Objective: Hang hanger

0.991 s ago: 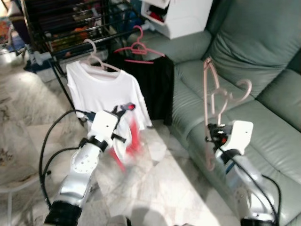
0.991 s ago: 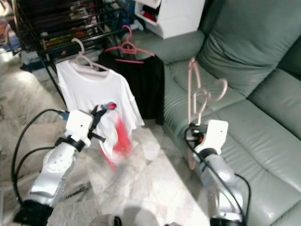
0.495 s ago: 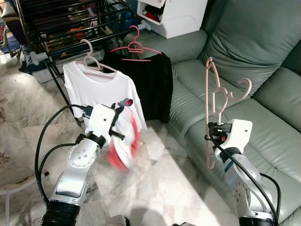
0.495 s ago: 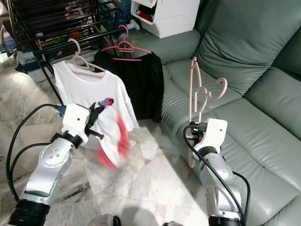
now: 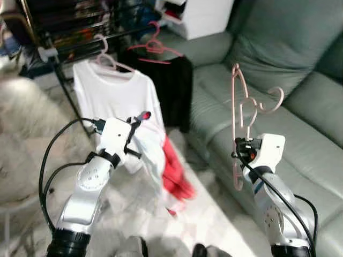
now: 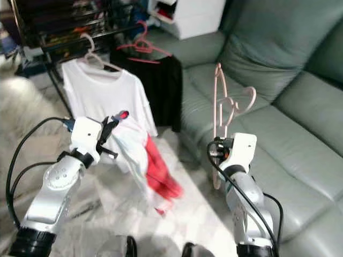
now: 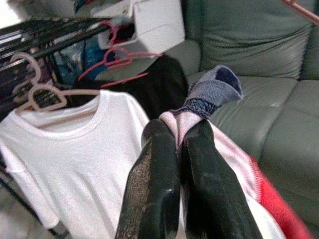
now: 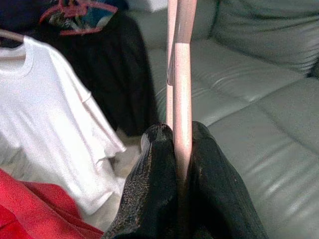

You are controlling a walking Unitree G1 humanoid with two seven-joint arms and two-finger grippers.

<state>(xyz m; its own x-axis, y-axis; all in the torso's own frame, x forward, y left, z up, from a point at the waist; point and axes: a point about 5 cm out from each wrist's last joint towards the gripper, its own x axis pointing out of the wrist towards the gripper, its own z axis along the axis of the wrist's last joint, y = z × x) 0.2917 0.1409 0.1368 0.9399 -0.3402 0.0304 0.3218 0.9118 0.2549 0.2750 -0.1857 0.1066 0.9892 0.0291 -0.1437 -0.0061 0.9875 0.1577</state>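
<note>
Grey-green leather sofa [image 5: 300, 112] fills your right side, with a black drying rack [image 5: 64, 37] at upper left carrying a white T-shirt [image 5: 115, 93] and a black garment [image 5: 174, 88] on hangers. Your right claw [image 8: 180, 144] is clamped on the pale pink plastic hanger [image 5: 242, 115], held upright at centre right. Your left claw [image 7: 178, 144] pinches a white-and-red cloth [image 5: 161, 166] at lower centre.

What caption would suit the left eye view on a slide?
Right tool grips a pink hanger over the sofa; left tool holds a red-and-white garment.
</note>
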